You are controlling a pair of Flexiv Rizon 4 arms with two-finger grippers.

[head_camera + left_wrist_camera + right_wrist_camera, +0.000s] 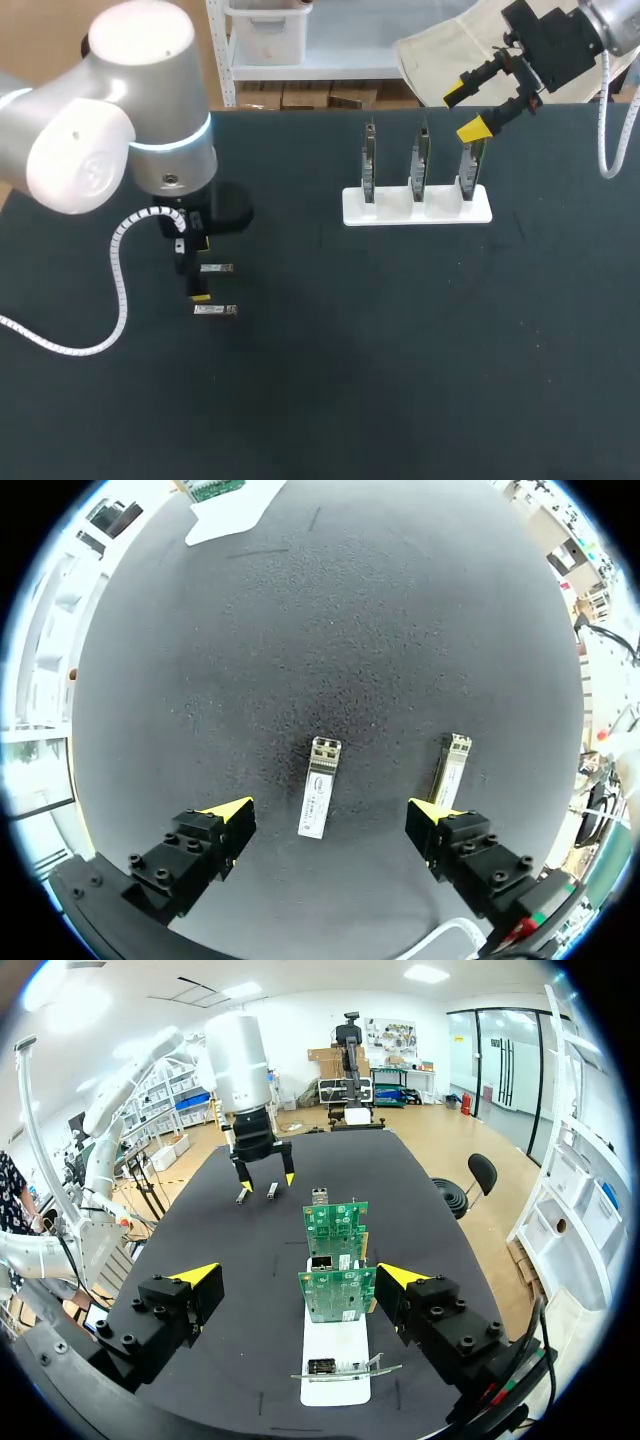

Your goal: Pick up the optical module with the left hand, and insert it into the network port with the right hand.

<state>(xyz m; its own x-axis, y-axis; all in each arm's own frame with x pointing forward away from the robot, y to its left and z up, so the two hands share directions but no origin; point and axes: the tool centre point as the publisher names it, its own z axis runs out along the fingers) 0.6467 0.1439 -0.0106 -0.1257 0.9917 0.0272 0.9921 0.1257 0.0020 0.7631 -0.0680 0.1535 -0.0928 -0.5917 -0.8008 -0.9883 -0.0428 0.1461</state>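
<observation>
Two small silver optical modules lie on the black table. One module (318, 800) (216, 268) lies between the open fingers of my left gripper (330, 810) (200, 270), which points straight down just above it without touching. The other module (450, 768) (215, 311) lies just outside one fingertip. A white rack (417, 205) (335, 1385) holds three upright green circuit boards (421, 160) (338, 1295) with network ports. My right gripper (466, 112) (298, 1276) hangs open and empty above the rack's right end, by the right-hand board (470, 165).
The black table (400, 350) spreads wide in front of the rack and to the right of the modules. The left arm's coiled white cable (118, 270) hangs beside its gripper. The rack's corner (225, 515) shows far ahead in the left wrist view.
</observation>
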